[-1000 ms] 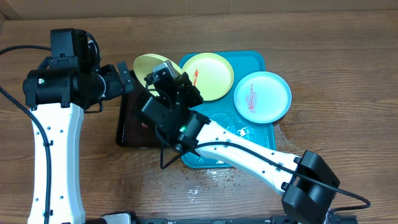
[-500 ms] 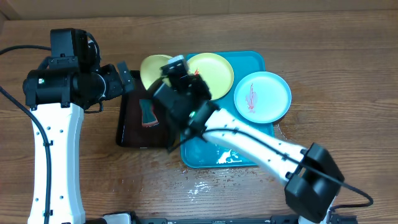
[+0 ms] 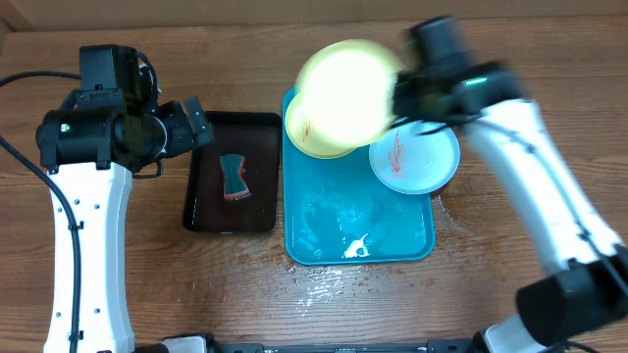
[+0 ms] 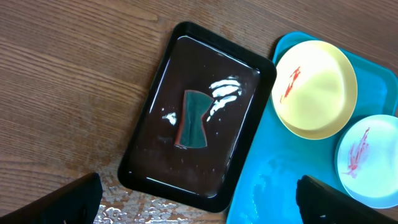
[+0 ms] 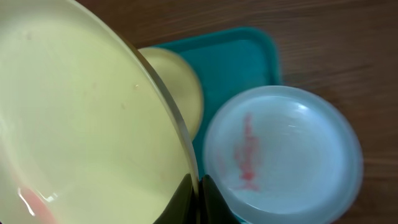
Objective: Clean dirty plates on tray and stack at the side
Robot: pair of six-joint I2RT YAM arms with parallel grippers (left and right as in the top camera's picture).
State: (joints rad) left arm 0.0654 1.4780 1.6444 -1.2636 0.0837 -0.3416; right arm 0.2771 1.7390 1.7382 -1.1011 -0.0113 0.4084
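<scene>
My right gripper (image 5: 199, 194) is shut on the rim of a pale yellow plate (image 5: 81, 124) and holds it in the air. In the overhead view this plate (image 3: 343, 88) is blurred, above the far end of the turquoise tray (image 3: 358, 221), with the right gripper (image 3: 400, 93) at its right edge. A second yellow plate (image 3: 312, 140) with a red smear lies on the tray beneath it. A light blue plate (image 3: 414, 152) with a red smear lies at the tray's right edge. My left gripper (image 3: 196, 120) is open and empty above the black tray.
A black tray (image 3: 233, 211) sits left of the turquoise tray and holds a teal sponge (image 3: 233, 176). The turquoise tray's near half is wet, with a white glare of light. Water lies on the table in front of it.
My right arm has swung from over the black tray to the right, carrying the yellow plate up over the turquoise tray. The sponge is left lying in the black tray. The left arm has not moved.
</scene>
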